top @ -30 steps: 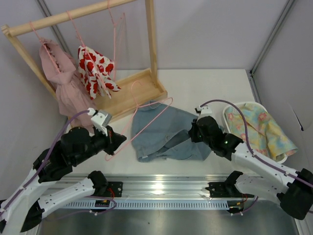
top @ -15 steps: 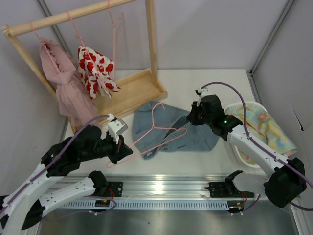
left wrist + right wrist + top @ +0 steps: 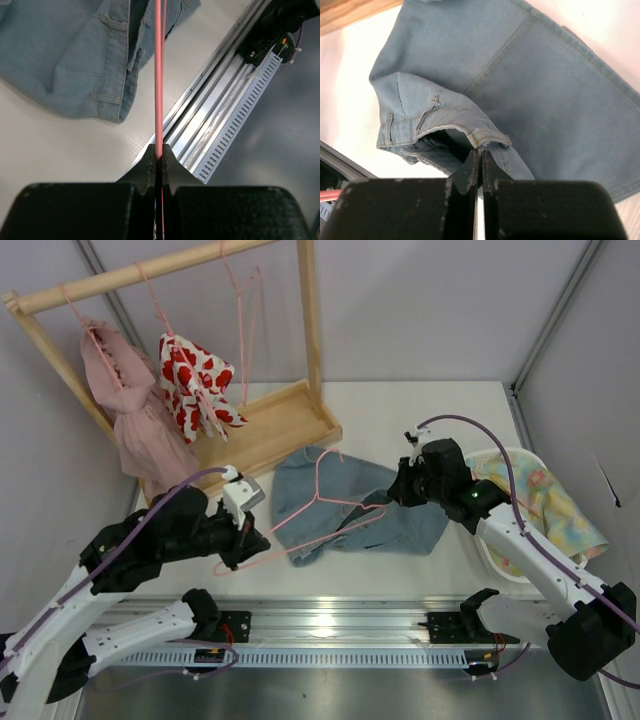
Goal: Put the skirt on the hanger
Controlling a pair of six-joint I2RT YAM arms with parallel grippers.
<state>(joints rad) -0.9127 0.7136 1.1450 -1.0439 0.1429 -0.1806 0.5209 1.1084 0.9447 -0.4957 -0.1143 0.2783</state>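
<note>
The light blue denim skirt (image 3: pixel 345 495) lies crumpled on the white table in the top view, its waistband facing the near edge. The thin pink hanger (image 3: pixel 320 485) hangs tilted over the skirt, hook pointing toward the rack. My left gripper (image 3: pixel 250 537) is shut on the hanger's left corner; in the left wrist view the wire (image 3: pixel 159 75) runs straight out from between the closed tips (image 3: pixel 160 150), over the skirt (image 3: pixel 75 60). My right gripper (image 3: pixel 397 492) is shut on the skirt's waistband edge (image 3: pixel 490 137), holding it raised so the waist gapes open (image 3: pixel 480 152).
A light wooden rack (image 3: pixel 270 435) stands at the back left with a pink ruffled dress (image 3: pixel 135 410), a white garment with red hearts (image 3: pixel 195 380) and a spare pink hanger (image 3: pixel 243 320). A white basket (image 3: pixel 500 560) with floral cloth sits right. A metal rail (image 3: pixel 330 625) lines the near edge.
My left arm has turned the hanger a little while holding it over the skirt. My right gripper has shifted with the waistband.
</note>
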